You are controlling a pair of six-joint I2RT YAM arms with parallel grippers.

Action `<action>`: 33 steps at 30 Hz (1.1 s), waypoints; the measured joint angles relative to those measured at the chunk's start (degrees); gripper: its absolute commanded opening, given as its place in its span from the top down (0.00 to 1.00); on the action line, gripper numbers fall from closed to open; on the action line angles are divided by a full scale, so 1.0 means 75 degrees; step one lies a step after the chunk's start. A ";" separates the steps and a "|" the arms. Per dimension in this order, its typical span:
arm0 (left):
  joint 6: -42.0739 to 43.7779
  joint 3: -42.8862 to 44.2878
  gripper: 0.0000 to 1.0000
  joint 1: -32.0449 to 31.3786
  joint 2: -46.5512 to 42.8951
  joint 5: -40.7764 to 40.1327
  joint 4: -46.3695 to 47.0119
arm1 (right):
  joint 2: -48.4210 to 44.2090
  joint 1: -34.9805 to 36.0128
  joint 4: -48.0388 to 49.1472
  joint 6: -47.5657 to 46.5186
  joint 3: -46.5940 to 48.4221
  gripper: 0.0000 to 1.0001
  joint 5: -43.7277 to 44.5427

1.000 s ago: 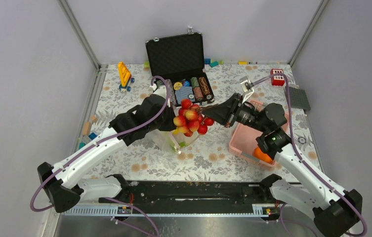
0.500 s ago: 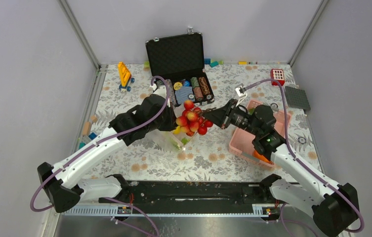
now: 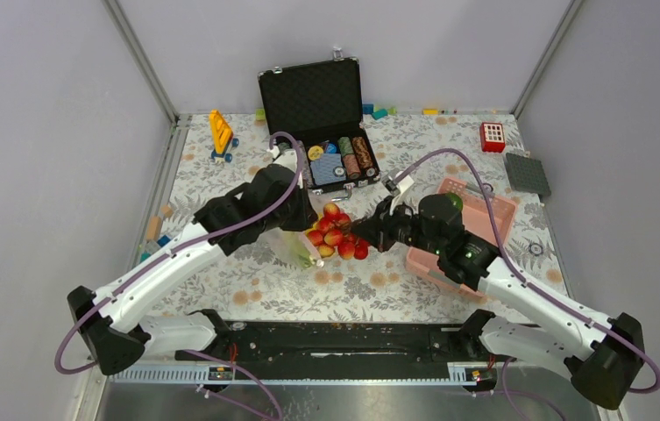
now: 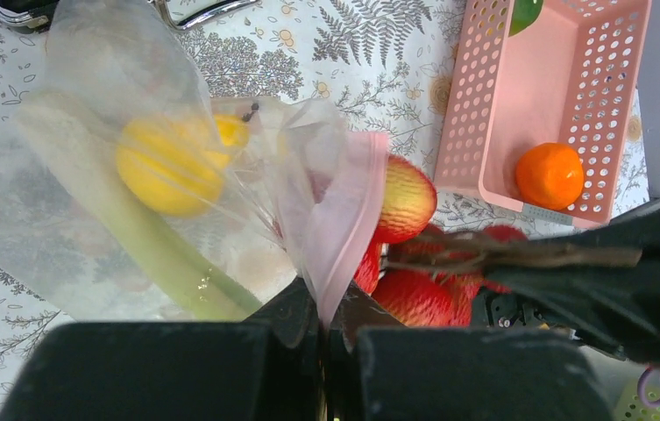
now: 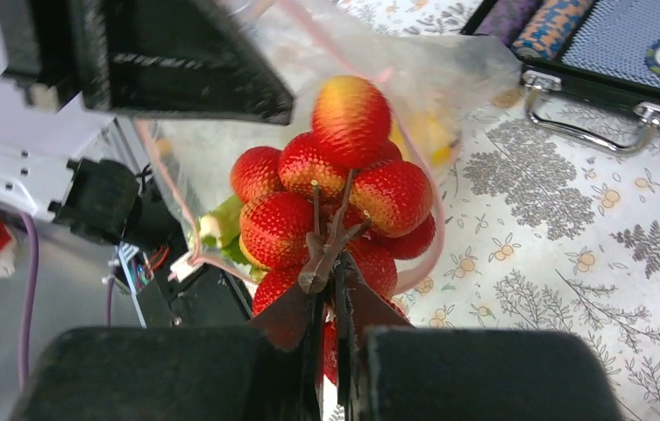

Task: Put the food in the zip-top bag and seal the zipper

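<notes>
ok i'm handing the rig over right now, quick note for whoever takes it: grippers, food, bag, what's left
Left gripper: shut on the pink zipper, holding the zip-top bag open.
Right gripper: shut on the stem of the red cluster, which is at the bag's mouth and not clearly inside.
Done: lemon and celery stalk are in the bag.
Left: get the cluster in and release it, then move the orange and green fruit from the pink basket into the bag. Then seal the zipper.

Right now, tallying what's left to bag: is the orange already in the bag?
No, the orange lies in the pink basket, outside the bag.
</notes>
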 measured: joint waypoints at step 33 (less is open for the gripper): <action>0.0251 0.0286 1.00 -0.0568 0.0440 -0.0239 -0.0379 | 0.1862 0.2291 -0.0020 0.1629 0.1524 1.00 0.5476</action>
